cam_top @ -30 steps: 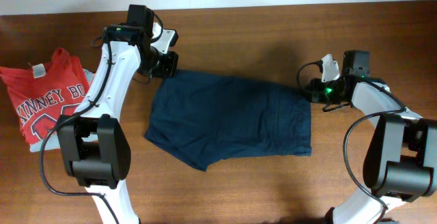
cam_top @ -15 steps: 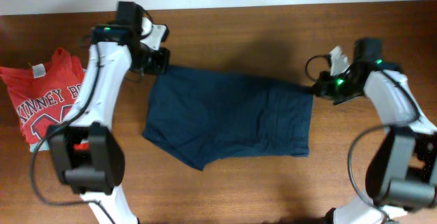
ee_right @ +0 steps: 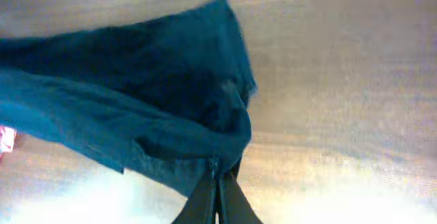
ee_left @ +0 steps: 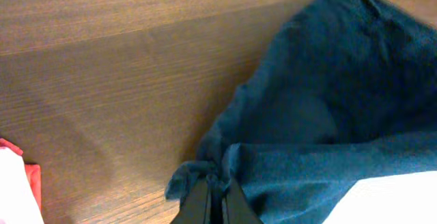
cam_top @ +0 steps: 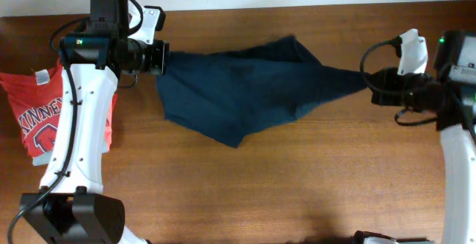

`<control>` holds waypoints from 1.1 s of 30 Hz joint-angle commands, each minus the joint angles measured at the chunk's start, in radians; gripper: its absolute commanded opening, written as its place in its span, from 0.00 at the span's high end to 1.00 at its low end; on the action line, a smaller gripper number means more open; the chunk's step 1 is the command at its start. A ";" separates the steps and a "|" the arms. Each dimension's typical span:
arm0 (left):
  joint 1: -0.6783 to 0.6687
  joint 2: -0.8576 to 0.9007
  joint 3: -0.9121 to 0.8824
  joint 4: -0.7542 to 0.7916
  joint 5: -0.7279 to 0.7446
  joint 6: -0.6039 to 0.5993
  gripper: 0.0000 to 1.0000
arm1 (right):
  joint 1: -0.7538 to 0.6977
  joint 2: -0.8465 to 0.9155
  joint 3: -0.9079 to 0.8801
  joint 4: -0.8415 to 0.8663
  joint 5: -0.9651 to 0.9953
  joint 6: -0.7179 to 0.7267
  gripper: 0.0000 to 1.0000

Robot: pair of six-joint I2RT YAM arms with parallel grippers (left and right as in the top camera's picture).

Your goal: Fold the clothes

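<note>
a: step in hand?
b: read it as the lift-and-stretch ahead of the first fold. saw the shorts (cam_top: 245, 88) raised and strung between both arms above the table (cam_top: 297, 192), pinned at two opposite corners, middle sagging toward the near side. couldn't confirm contact of the lowest tip with the wood.
a: grippers?
b: found the left gripper (cam_top: 158, 56) clenched on a bunched corner. in the left wrist view saw fingers (ee_left: 196, 205) pressed together with cloth puckered right at the tips. found the right gripper (cam_top: 370, 85) clamped the same way on the other corner, with fabric drawn to a narrow twisted point there.
a: location?
b: placed it across the far middle of the table, spanning nearly arm to arm, well apart from the red tee (cam_top: 44, 117) at the left edge.
a: next move?
b: judged it called for letting go of the left corner while the right gripper keeps its hold. flagged risk: early release on the right, likely ending in a crumpled heap.
a: materials?
b: logged dark navy, soft, matte, limp cloth with deep drape folds. spotted a stitched hem along one edge in the right wrist view. marked the hanging outline as roughly triangular. logged the table as reddish-brown wood grain, smooth, faintly glossy.
</note>
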State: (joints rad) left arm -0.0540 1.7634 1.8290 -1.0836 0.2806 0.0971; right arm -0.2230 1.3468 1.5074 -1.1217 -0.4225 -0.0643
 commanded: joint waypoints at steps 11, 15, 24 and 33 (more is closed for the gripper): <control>0.006 -0.018 0.007 -0.137 -0.014 0.006 0.80 | -0.006 0.074 0.014 -0.174 0.112 -0.063 0.96; 0.006 -0.018 0.006 -0.152 -0.014 0.006 0.80 | -0.006 0.084 0.014 -0.174 0.114 -0.063 0.96; -0.010 0.008 0.003 -0.131 0.019 0.001 0.67 | -0.006 0.085 0.014 -0.173 0.121 -0.063 0.96; -0.113 0.247 0.003 -0.023 0.044 0.000 0.61 | -0.006 0.085 0.014 -0.174 0.121 -0.063 0.96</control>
State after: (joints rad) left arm -0.1387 1.8938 1.8305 -1.1244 0.3038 0.0967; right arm -0.2230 1.4342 1.5089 -1.2949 -0.3107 -0.1165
